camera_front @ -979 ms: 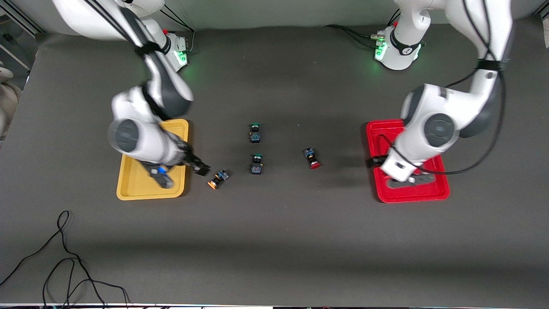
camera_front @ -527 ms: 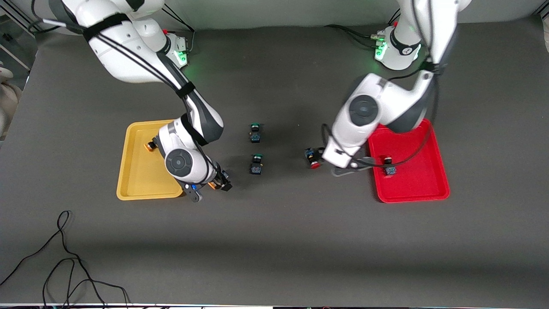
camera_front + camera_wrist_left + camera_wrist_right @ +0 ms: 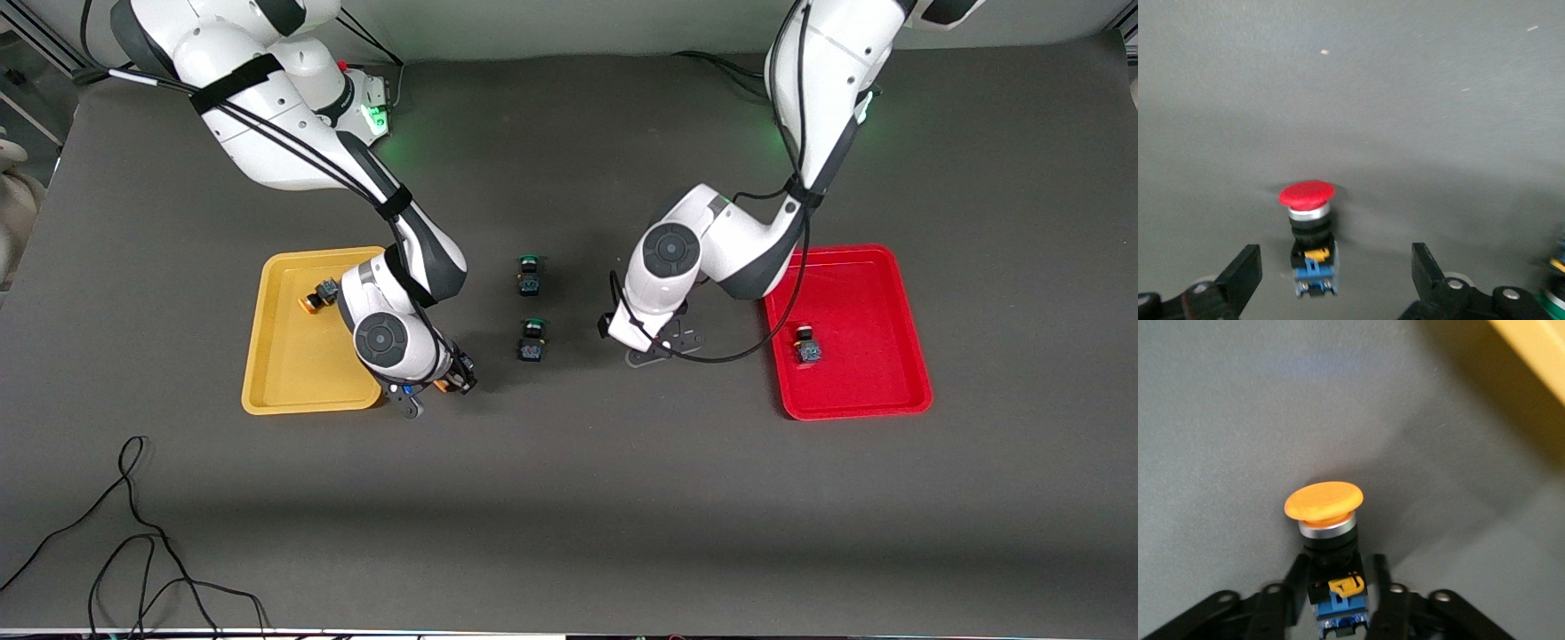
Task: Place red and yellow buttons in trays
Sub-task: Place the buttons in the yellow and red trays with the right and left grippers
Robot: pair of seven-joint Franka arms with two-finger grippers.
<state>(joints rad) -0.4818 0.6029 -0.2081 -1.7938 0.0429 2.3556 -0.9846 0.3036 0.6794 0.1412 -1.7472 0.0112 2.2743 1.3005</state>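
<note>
Grey counter (image 3: pixel 569 498): my right end effector (image 3: pixel 1338 587) pinches one yellow button (image 3: pixel 1328 520); my left end effector (image 3: pixel 1331 280), spread wide, straddles one red button (image 3: pixel 1309 227). Two trays (image 3: pixel 284 356), each holding one button.

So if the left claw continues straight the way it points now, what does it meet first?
Most likely the red-capped button. It lies on the table between the open fingers of the left claw, not yet touched. How much gap remains is hard to judge.

Left end effector (image 3: pixel 1331 273) is hovering low with fingers spread wide; right end effector (image 3: pixel 1338 587) is clamping, fingers closed in.
</note>
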